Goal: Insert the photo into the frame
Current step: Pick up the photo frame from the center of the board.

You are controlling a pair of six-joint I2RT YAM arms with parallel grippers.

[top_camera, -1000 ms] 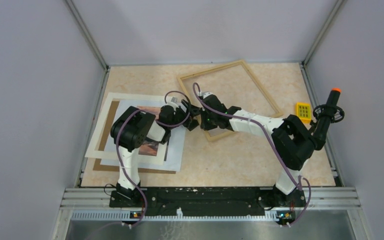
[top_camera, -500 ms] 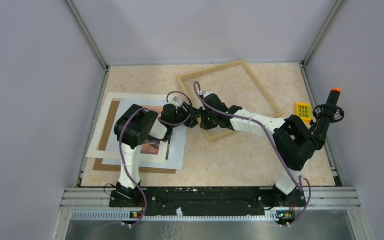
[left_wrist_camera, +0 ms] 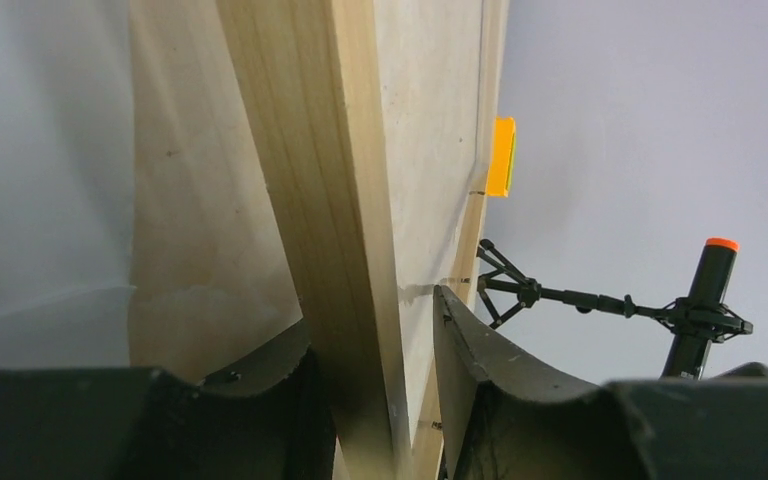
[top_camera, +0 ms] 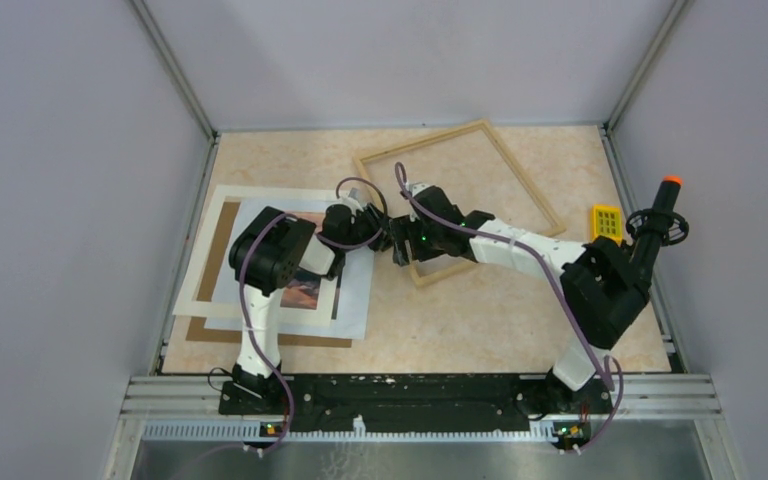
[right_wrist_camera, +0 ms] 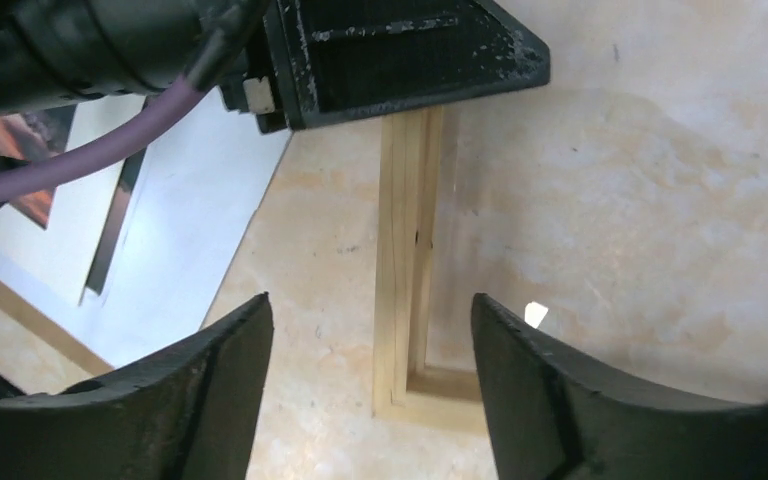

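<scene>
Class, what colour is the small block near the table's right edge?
The block is yellow; best in the top view.

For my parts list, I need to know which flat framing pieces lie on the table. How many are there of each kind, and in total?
wooden frame: 1
photo: 1
white mat with a cut-out window: 1
brown backing board: 1
pale sheet: 1
Total: 5

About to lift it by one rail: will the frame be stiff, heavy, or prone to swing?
Probably stiff: the frame is wood moulding with joined corners. Likely light, as its rails are thin and the table shows through the middle. With the left claw on one rail only, the far end may droop or swing.
</scene>
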